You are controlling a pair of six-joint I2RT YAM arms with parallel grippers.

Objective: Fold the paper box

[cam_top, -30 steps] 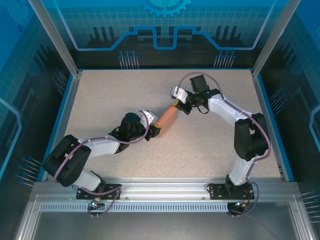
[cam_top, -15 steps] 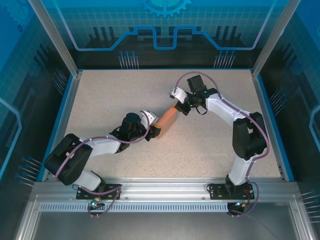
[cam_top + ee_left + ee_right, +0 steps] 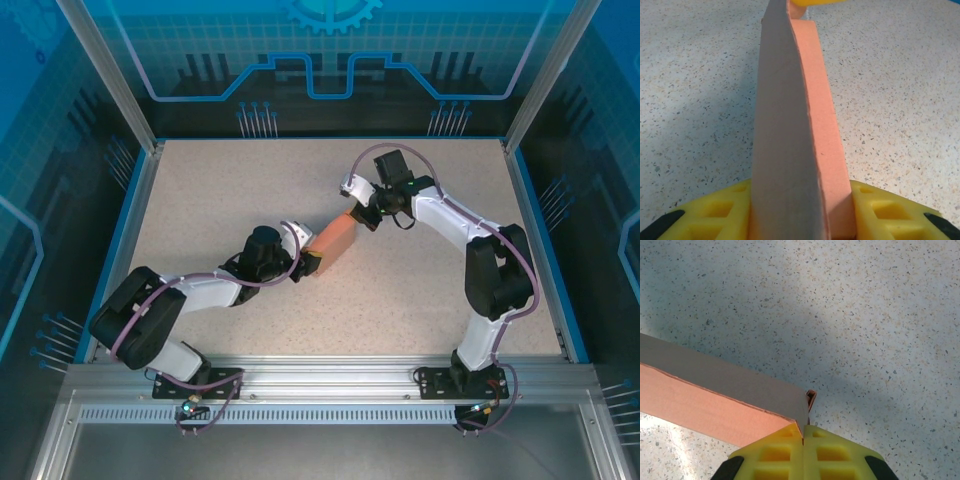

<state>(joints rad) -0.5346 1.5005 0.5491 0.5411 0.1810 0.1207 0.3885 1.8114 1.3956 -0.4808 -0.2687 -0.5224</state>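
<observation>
The paper box (image 3: 333, 237) is a salmon-orange folded cardboard piece held between both arms above the speckled table. My left gripper (image 3: 309, 261) is shut on its near end; in the left wrist view the box (image 3: 800, 125) runs away from the yellow fingers (image 3: 885, 210), grey inner face to the left, orange face to the right. My right gripper (image 3: 356, 211) is shut on the far end, its yellow fingers (image 3: 835, 452) pinching a thin cardboard edge at the box (image 3: 715, 395) corner, where a small tab (image 3: 811, 399) sticks out.
The speckled table (image 3: 420, 290) is ringed by a blue rim (image 3: 545, 245) and aluminium posts. Both arm bases sit at the near edge.
The right gripper and the box's far end stayed about where they were; the left arm barely moved. Both grips are unchanged.
</observation>
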